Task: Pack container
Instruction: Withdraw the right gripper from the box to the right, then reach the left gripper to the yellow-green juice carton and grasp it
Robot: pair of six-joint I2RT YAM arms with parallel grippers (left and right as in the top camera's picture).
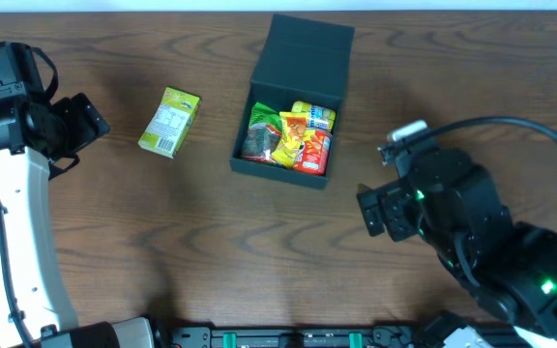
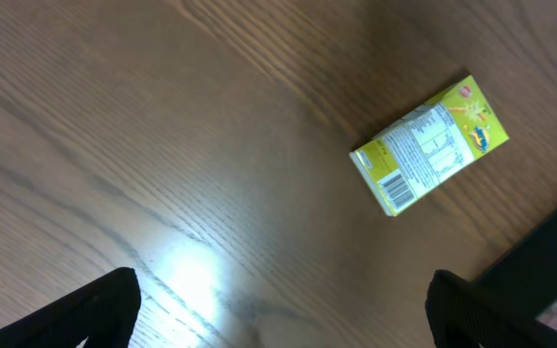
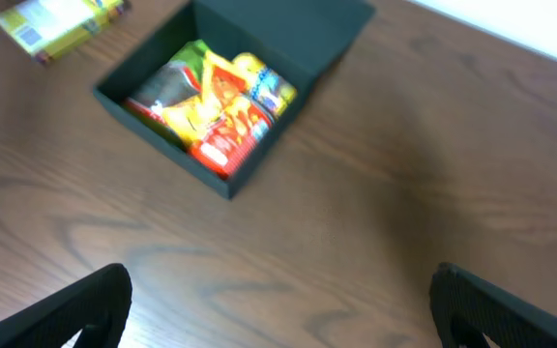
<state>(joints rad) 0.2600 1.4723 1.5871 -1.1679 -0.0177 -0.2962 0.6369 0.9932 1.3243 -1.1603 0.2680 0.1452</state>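
Left gripper (image 2: 283, 307): released, empty; right gripper (image 3: 283, 307): released, empty; container (image 1: 307, 53): lid open, snack packets (image 1: 293, 135) inside; yellow-green carton (image 1: 169, 122): lying on table (image 1: 211, 242), apart from container.

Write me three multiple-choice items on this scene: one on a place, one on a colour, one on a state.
1. Where does the yellow-green carton lie?
A) inside the cardboard box
B) on the wooden table, on the left arm's side of the box
C) on top of the snack packets

2. What colour is the box?
A) white
B) bright red
C) dark teal-green

3. How is the box's flap lid?
A) shut flat
B) open, folded back away from the packets
C) torn off, lying by the carton

Key: 1 B, the carton lies flat on bare wood, apart from the box; 2 C, walls and lid are all dark teal-green; 3 B, the packets show from above and the lid stands behind them.
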